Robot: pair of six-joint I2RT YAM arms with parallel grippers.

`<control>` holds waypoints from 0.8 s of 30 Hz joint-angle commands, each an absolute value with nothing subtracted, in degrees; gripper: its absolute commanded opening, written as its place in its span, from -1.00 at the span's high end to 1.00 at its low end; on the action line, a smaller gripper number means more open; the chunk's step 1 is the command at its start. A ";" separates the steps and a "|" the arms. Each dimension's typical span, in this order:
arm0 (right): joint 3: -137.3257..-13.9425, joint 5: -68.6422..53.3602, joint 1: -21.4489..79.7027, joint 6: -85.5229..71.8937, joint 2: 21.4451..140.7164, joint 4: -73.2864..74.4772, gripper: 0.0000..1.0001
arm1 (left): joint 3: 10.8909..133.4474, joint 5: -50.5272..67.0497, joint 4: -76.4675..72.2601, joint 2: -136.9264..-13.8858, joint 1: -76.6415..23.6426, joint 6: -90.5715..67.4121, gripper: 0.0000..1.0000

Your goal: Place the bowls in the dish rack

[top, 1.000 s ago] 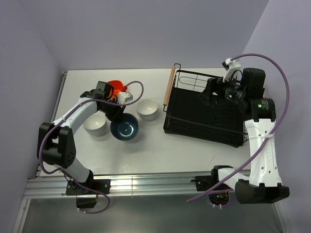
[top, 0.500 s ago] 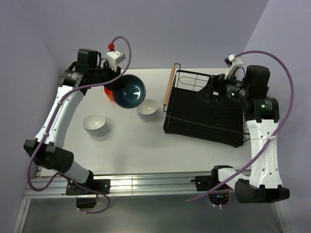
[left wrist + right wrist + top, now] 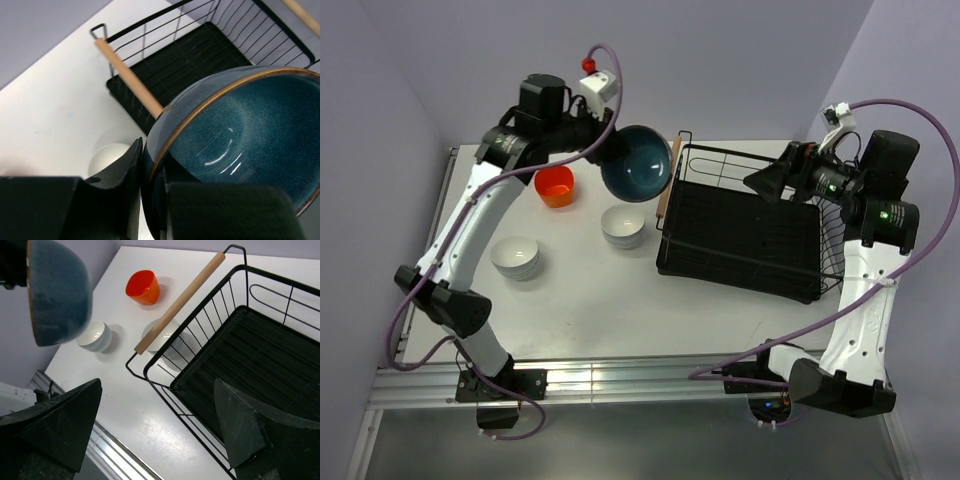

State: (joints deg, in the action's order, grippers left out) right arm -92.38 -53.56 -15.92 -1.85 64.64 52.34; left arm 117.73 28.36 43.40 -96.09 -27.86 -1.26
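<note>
My left gripper (image 3: pixel 604 157) is shut on the rim of the dark blue bowl (image 3: pixel 636 163) with the teal inside. It holds the bowl tilted in the air, just left of the dish rack's (image 3: pixel 740 225) wooden handle (image 3: pixel 667 178). In the left wrist view the bowl (image 3: pixel 240 135) fills the right side, clamped between the fingers (image 3: pixel 120 170), with the rack (image 3: pixel 185 65) behind it. My right gripper (image 3: pixel 761 182) is open and empty above the rack's far right part, and the rack shows empty in its wrist view (image 3: pixel 260 355). The orange bowl (image 3: pixel 555 186) and white bowls (image 3: pixel 623 226), (image 3: pixel 515 257) sit on the table.
The white bowls at the left (image 3: pixel 92 336) are stacked. The white bowl by the rack (image 3: pixel 162 337) sits right beside the wooden handle (image 3: pixel 180 302). A metal rail (image 3: pixel 620 375) runs along the table's near edge.
My left gripper has lifted the blue bowl off the table and carried it up and right, to beside the rack's left handle. My right gripper has risen a little.
</note>
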 commanded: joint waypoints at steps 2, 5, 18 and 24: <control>-92.73 -60.38 -18.89 -1.32 65.13 53.00 -1.00 | 123.05 28.65 31.92 -99.49 -31.72 -9.04 1.00; -91.23 -58.98 -19.07 -1.14 64.69 51.86 -1.00 | 124.10 28.65 28.05 -102.65 -33.83 -10.54 1.00; -88.77 -62.84 -20.30 -3.69 69.16 46.15 -1.00 | 126.65 33.93 12.66 -113.02 -37.88 -19.77 1.00; -87.19 -66.88 -20.30 -7.64 70.49 42.63 -1.00 | 128.49 34.01 8.97 -116.71 -39.28 -23.02 0.99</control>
